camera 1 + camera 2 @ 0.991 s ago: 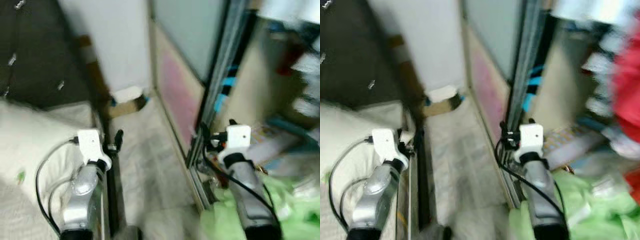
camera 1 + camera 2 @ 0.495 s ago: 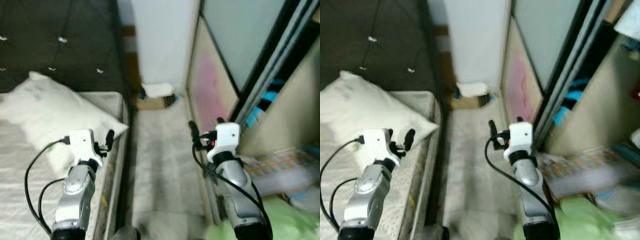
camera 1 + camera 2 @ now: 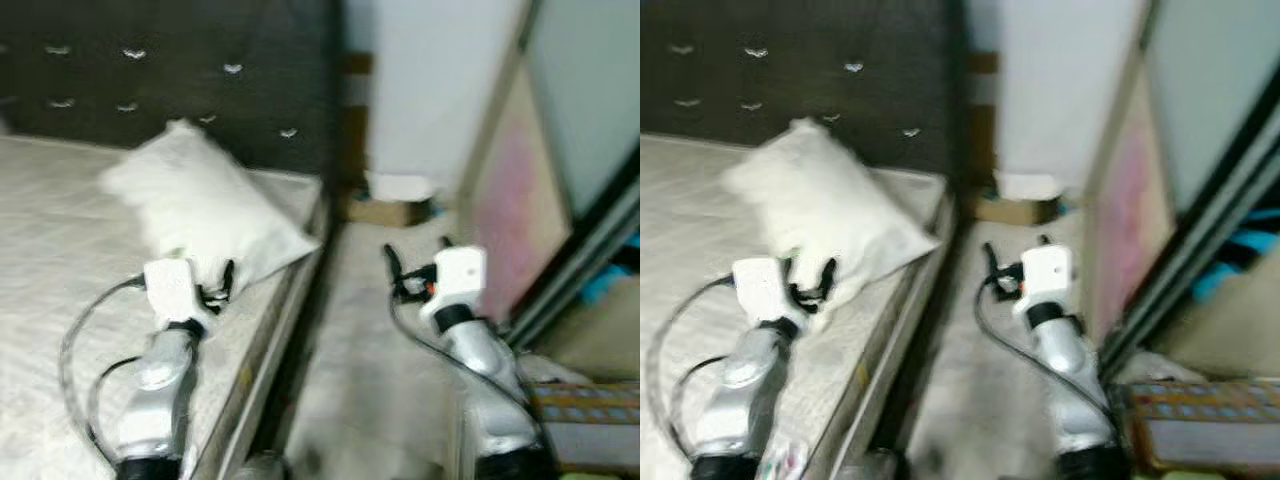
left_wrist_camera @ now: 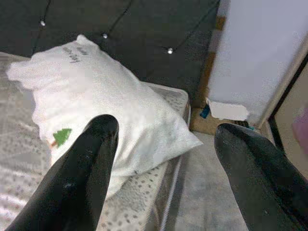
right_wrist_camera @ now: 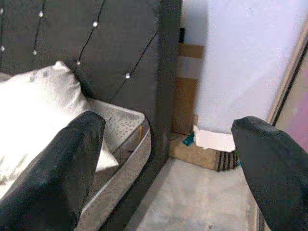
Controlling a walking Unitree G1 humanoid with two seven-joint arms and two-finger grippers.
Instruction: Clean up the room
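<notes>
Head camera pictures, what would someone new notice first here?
A big white pillow lies askew at the corner of the bed, against the dark tufted headboard. The left gripper hangs open over the bed's edge by the pillow, and the right gripper, also open, over the narrow floor strip beside the bed. A cardboard box sits at the wall's foot.

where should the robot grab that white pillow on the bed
Best at the white pillow's pointed corner overhanging the mattress edge, coming from the aisle side with the open left end effector; that corner is thin and free, probably pinchable.
</notes>
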